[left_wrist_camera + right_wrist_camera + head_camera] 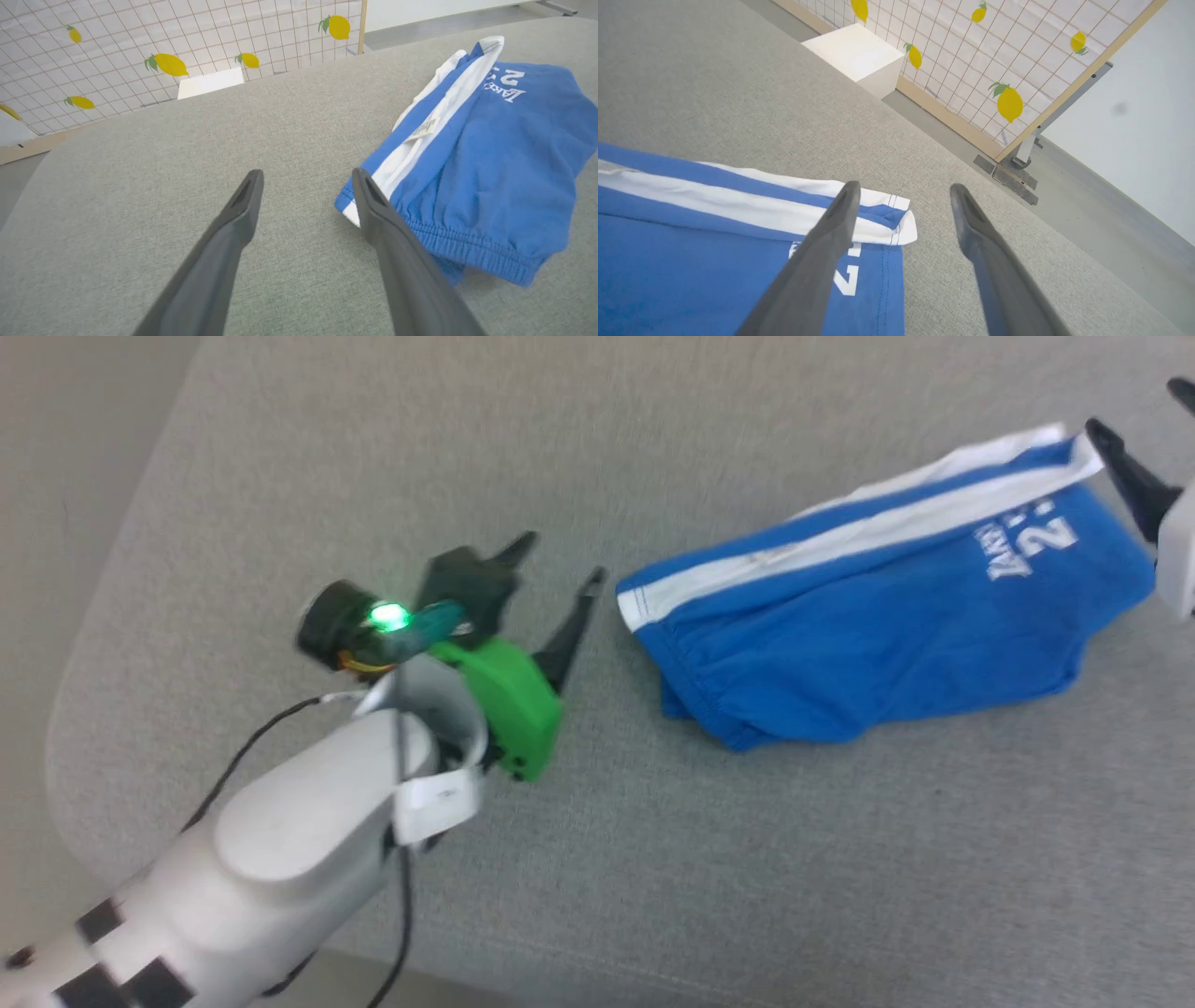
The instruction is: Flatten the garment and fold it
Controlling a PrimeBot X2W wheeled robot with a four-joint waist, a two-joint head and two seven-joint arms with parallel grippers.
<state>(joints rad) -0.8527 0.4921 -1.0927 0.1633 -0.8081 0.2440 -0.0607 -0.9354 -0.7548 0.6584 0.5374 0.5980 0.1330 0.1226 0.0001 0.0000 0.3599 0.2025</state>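
The garment (887,616) is a pair of royal-blue shorts with white side stripes, lying folded over on the grey table (280,476). Its elastic waistband end faces my left gripper (563,558), which is open with nothing between its fingers, just left of that end. In the left wrist view the left gripper (306,179) has one finger beside the striped corner of the shorts (490,163). My right gripper (1134,406) is open at the hem end. In the right wrist view the right gripper (903,191) has one finger over the striped hem of the shorts (691,242), holding nothing.
The table's rounded corner and left edge lie behind my left arm. Beyond the far edge stand a lemon-printed grid screen (140,46) on a wooden frame and a white box (854,51). Bare grey tabletop lies in front of the shorts.
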